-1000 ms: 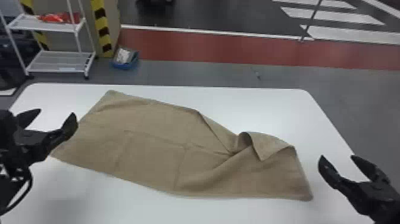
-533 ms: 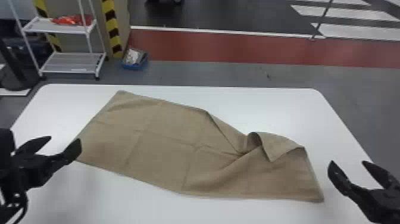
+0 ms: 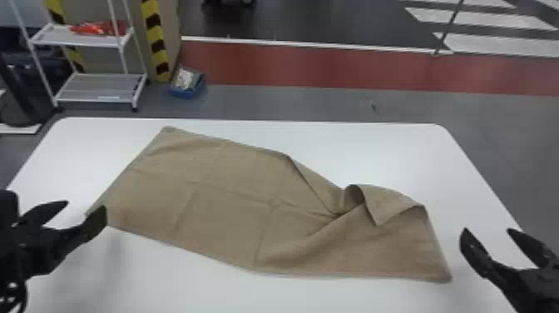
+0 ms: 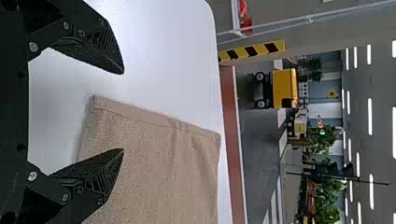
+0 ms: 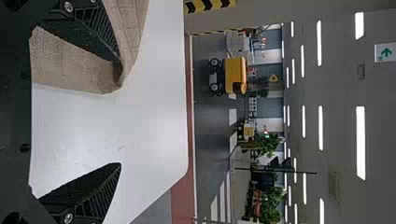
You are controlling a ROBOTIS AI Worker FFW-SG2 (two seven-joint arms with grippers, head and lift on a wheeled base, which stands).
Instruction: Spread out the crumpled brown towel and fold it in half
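Left hand (image 3: 85, 206) has its two black fingers standing apart, with nothing between them, and it is by the left end of the towel (image 3: 233, 199). Right hand (image 3: 488, 231) also has the fingers well parted and empty, just beyond the right end of the cloth.

The brown towel lies across the white surface (image 3: 374, 154). Its left part is almost flat, with thin crossing creases — its right part is gathered, and on the far side a flap is turned back over it.

What the head view shows from above, the wrist views show from nearer. The left wrist view gives the hemmed edge of the towel and the coarse weave; one finger of the left hand (image 4: 122, 111) is over the cloth, the other over bare surface. In the right wrist view a raised, curved edge of the towel is seen at one finger of the right hand (image 5: 120, 119); whether they touch, I cannot tell.

The head view has a white rack (image 3: 62, 37) and a blue box (image 3: 189, 93) on the floor. Both wrist views show a yellow vehicle (image 4: 284, 88) — and the right one also a white sign (image 5: 385, 52) with a green arrow.
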